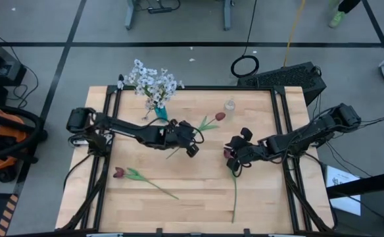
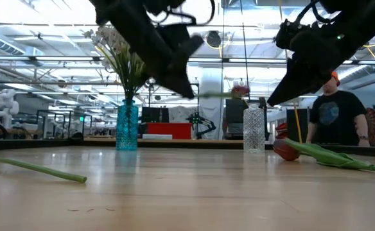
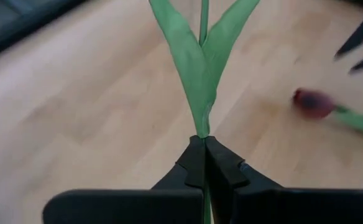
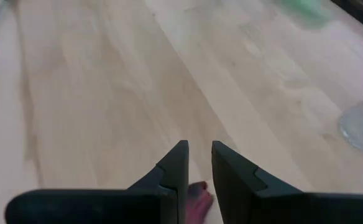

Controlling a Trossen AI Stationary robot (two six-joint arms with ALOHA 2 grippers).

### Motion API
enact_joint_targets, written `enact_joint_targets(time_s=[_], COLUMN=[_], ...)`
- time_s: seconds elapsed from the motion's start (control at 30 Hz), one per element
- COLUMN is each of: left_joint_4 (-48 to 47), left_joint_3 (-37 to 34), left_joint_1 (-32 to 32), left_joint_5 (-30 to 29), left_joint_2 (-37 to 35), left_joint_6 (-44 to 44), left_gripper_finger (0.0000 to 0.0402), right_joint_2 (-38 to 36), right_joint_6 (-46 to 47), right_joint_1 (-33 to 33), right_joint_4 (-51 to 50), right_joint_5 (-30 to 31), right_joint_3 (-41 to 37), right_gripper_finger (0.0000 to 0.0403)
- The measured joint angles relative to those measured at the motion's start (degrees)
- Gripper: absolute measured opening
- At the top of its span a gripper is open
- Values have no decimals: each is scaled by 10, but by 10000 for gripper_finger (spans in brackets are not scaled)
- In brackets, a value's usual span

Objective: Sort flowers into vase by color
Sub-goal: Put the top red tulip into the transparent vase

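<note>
A blue vase (image 1: 160,113) with white blossoms (image 1: 154,82) stands at the far left of the table, and a clear glass vase (image 1: 229,105) stands empty at the far middle. My left gripper (image 1: 193,139) is shut on a dark red tulip (image 1: 219,116) at mid-table. My right gripper (image 1: 233,157) hovers, narrowly open, over a second tulip (image 2: 287,151) that lies flat on the table, its stem (image 1: 234,194) running toward the near edge. A third tulip (image 1: 119,172) lies flat at the near left. My left gripper pinches the tulip's stem (image 3: 201,132) between its two fingers, just below where the two leaves (image 3: 197,62) fork. The fingers slant down from the table's left. The tulip is lifted clear and lies about level, with its bud (image 2: 241,88) toward the glass vase.
Black frame rails (image 1: 281,125) run along the table's sides. A person in a dark shirt (image 2: 332,115) stands beyond the far edge. Bare wood (image 1: 179,178) lies between the two grounded tulips.
</note>
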Motion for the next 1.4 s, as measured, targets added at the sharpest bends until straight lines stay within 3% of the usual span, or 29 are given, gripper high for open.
enact_joint_targets(time_s=[0.47,0.8,0.93,1.07,1.23,1.4], left_joint_4=[185,303,352,371,397,409], left_joint_3=[1,1,1,1,1,1], left_joint_1=[-22,-21,-21,-19,-13,-13], left_joint_5=[-7,42,111,142,178,193], left_joint_2=[-93,-110,-117,-118,-116,-106], left_joint_6=[192,298,312,325,324,323], left_gripper_finger=[1,1,1,1,1,1], right_joint_2=[0,0,0,0,0,0], right_joint_6=[-49,-206,-249,-276,-291,-316], right_joint_1=[21,-14,-47,-73,-91,-91], right_joint_4=[140,494,629,762,794,789], right_joint_5=[37,44,-3,-93,-166,-183], right_joint_3=[0,-82,-125,-149,-134,-112], right_gripper_finger=[61,61,61,61,63,93])
